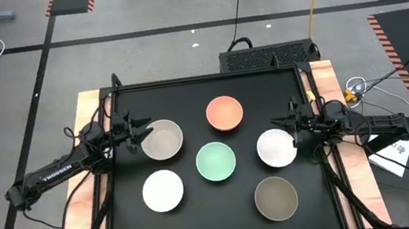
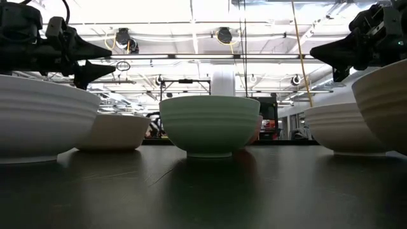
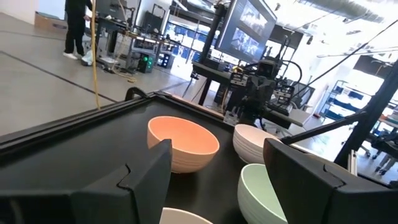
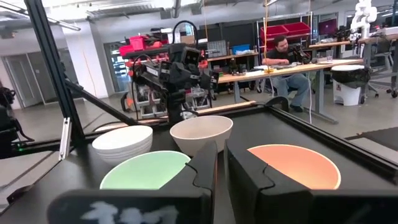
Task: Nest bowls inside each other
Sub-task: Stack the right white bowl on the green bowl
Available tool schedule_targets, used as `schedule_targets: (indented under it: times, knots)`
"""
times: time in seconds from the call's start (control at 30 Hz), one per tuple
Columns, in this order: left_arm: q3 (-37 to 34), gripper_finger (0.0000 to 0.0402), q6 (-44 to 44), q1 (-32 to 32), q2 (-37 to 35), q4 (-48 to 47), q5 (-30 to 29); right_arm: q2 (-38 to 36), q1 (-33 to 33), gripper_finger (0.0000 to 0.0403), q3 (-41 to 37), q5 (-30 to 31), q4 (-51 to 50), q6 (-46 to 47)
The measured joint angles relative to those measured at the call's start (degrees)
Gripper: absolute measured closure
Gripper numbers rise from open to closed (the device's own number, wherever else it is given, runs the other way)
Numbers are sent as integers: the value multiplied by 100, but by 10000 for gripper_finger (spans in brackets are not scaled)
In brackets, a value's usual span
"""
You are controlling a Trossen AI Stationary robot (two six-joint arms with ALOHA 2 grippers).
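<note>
Six bowls sit apart on the surface [image 1: 139, 218], none nested. The left gripper [image 1: 137, 133] hangs with its fingers [image 1: 141, 124] spread just beside one bowl [image 1: 163, 140]; a second bowl [image 1: 162, 191] lies nearer the front edge. The right gripper [image 1: 278, 123], fingers together, hangs over the rim of a third bowl [image 1: 276, 148]. Between the two sets of fingers lie a central bowl [image 1: 216, 161] and, behind it, another [image 1: 225, 112]. The sixth bowl [image 1: 276, 198] lies before the right fingers.

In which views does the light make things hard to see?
Low view: bright ceiling lights behind leave both hands as dark silhouettes, the left hand and the right hand. High view: even light, every bowl clear, such as the mint bowl.
</note>
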Motion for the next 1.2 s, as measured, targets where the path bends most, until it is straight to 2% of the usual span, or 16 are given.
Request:
schedule_targets:
  times: [0.2,0.43,0.57,0.7,0.8,0.93,1.07,1.2]
  knots:
    - [1,149,-6,0,0,280,12,2,0,383,1,1,43,0]
    - [2,149,154,-4,2,973,128,0,0,383,0,1,757,-167]
    - [133,149,-10,0,4,1207,139,2,-2,382,144,1,784,-340]
    - [538,149,-26,1,1,1134,557,2,-2,367,283,8,740,-357]
    - [873,149,200,-2,2,704,828,1,-2,327,413,43,614,-327]
    - [1298,137,710,1,4,-179,675,71,-5,245,548,334,217,-151]
    - [1553,100,946,2,94,-723,451,227,-7,158,650,477,249,37]
    - [1645,52,989,2,358,-1011,391,402,-6,98,690,574,188,5]
